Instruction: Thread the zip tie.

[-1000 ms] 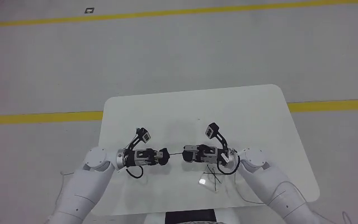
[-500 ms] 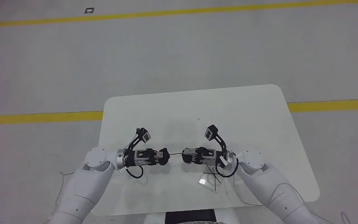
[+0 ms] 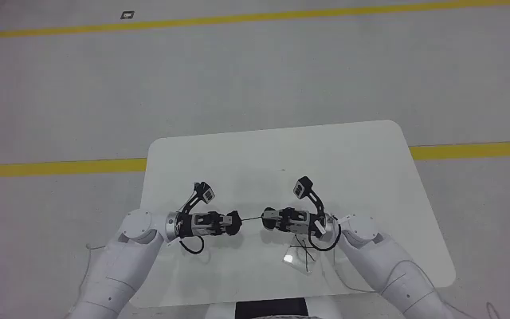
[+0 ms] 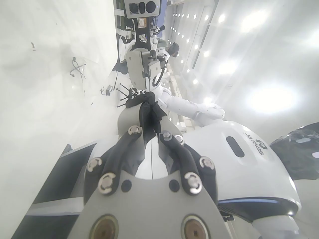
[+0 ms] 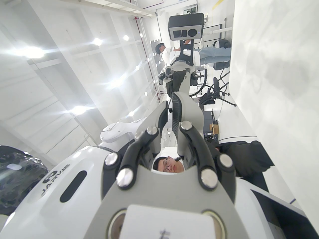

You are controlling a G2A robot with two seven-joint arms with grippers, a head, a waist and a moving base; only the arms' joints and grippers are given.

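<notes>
A thin black zip tie (image 3: 252,219) stretches level between my two grippers above the white table (image 3: 358,159) near its middle. My left gripper (image 3: 237,221) faces right and is shut on one end of the tie. My right gripper (image 3: 268,220) faces left and is closing on the other end. In the left wrist view, the left gripper (image 4: 147,100) has its dark padded fingers pressed together, with the right arm's gripper just beyond them. In the right wrist view, the right gripper (image 5: 171,100) has its fingers slightly apart, with a narrow gap between them, and points at the left arm.
Several loose black zip ties (image 3: 304,249) lie crossed on the table just in front of the right arm, also seen as loose ties (image 4: 77,68) from the left wrist. A small clear piece (image 3: 288,259) lies beside them. The far half of the table is bare.
The right gripper has hardly moved, staying the same distance from the left one. The left arm has held still.
</notes>
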